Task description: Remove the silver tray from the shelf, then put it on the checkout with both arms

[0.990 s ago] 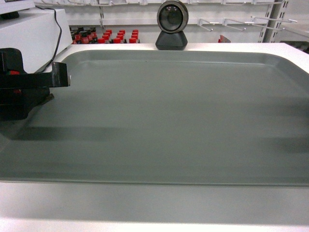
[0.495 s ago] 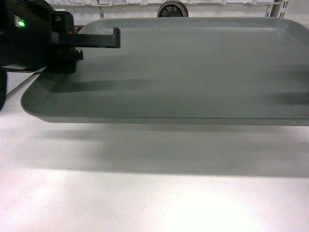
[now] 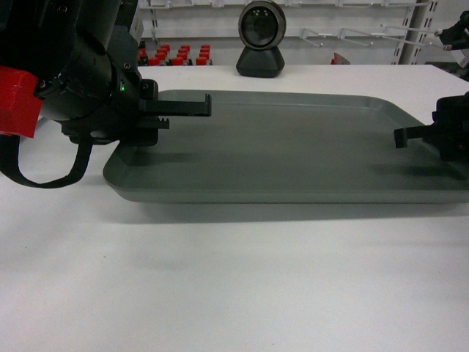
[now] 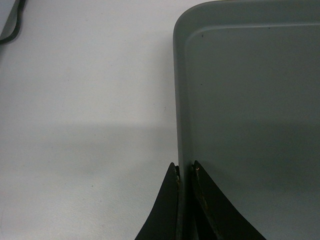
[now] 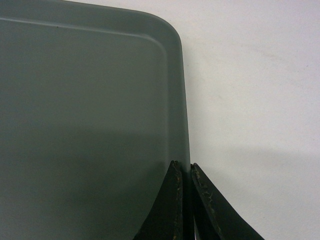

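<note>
The silver tray (image 3: 293, 154) lies level and low over the white checkout (image 3: 220, 293), with a thin shadow under its front edge; I cannot tell whether it touches. My left gripper (image 3: 192, 111), bulky with a red part, is shut on the tray's left rim. In the left wrist view the left gripper (image 4: 184, 170) pinches the rim of the tray (image 4: 250, 100). My right gripper (image 3: 401, 138) is shut on the right rim, and the right wrist view shows the right gripper (image 5: 183, 167) clamping the edge of the tray (image 5: 90, 100).
A black round-headed scanner (image 3: 261, 44) stands at the checkout's far edge behind the tray. White store shelves (image 3: 352, 33) with hooks and red-capped bottles (image 3: 176, 55) run along the back. A dark cable (image 4: 12, 25) lies at the far left of the tabletop (image 4: 90, 100).
The tray has dropped from close under the camera to low over the checkout and now looks smaller and farther. The right gripper has come partly into view at its right end.
</note>
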